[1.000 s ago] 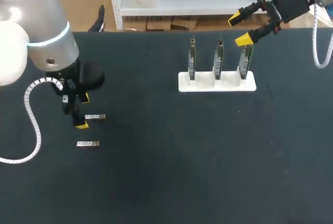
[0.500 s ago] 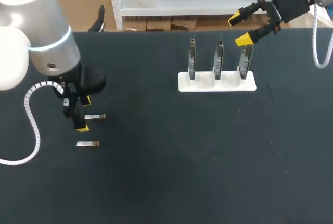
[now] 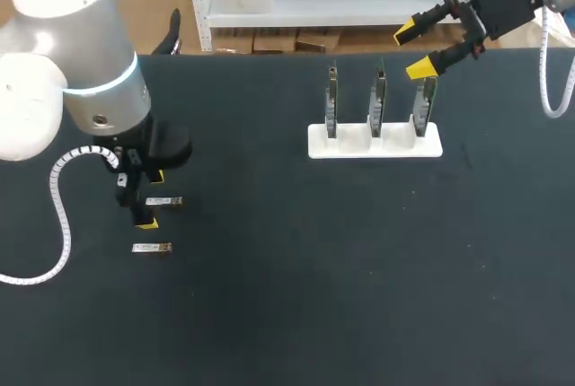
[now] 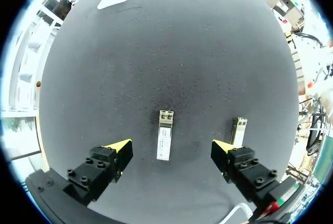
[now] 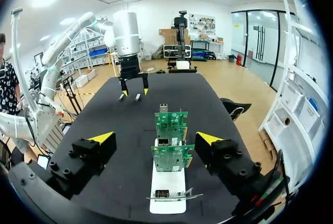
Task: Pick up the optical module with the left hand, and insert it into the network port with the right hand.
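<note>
Two small silver optical modules lie on the black table at the left. One module (image 3: 168, 200) (image 4: 164, 141) lies between the open fingers of my left gripper (image 3: 149, 198) (image 4: 171, 148), which hangs just above it without touching. The second module (image 3: 151, 248) (image 4: 238, 131) rests just outside one yellow fingertip (image 4: 223, 147). Three upright green boards with network ports (image 3: 377, 99) (image 5: 170, 125) stand in a white base (image 3: 375, 141) (image 5: 167, 193) at the back right. My right gripper (image 3: 413, 49) (image 5: 155, 138) stands open above and behind the boards, holding nothing.
Black table mat (image 3: 296, 287) stretches bare across the middle and front. A white coiled cable (image 3: 58, 215) hangs from my left arm near the table's left edge.
My left arm has shifted slightly right and toward the front, bringing its fingers more squarely over the nearer module. The right arm has not moved.
</note>
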Motion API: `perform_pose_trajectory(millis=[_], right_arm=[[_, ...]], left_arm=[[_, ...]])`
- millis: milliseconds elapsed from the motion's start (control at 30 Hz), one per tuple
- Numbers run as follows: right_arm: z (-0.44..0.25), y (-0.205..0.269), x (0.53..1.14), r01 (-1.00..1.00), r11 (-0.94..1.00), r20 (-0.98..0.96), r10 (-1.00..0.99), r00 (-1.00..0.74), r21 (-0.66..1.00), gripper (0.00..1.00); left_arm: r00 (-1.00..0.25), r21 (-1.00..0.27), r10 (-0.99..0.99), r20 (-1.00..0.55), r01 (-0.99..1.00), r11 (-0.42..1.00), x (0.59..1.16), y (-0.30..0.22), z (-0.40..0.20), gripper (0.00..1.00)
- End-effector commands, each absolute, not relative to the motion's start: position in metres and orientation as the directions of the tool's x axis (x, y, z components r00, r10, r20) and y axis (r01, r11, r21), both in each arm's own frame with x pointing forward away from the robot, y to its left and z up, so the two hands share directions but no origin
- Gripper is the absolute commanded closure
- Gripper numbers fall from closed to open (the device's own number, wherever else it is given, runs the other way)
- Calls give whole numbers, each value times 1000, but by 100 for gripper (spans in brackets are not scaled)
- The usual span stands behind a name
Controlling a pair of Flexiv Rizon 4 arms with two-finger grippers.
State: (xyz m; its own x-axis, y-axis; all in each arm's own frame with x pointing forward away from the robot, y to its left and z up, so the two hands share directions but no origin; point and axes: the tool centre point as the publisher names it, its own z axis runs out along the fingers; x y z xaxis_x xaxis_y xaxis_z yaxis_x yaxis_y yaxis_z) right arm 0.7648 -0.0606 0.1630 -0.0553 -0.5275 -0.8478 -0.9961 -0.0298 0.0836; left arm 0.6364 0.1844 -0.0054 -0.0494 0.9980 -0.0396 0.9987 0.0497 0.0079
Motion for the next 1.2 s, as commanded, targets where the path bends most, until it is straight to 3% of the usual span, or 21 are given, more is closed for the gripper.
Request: perform_pose_trajectory(millis=[33, 1200], right_arm=[[163, -61, 763, -996, -26, -848, -528, -54, 80, 0], [163, -61, 763, -996, -26, -848, -528, -54, 80, 0]], left_arm=[[-52, 6, 998, -23, 999, 52, 637, 183, -8, 0], [-127, -29, 991, 34, 991, 128, 635, 191, -19, 0]])
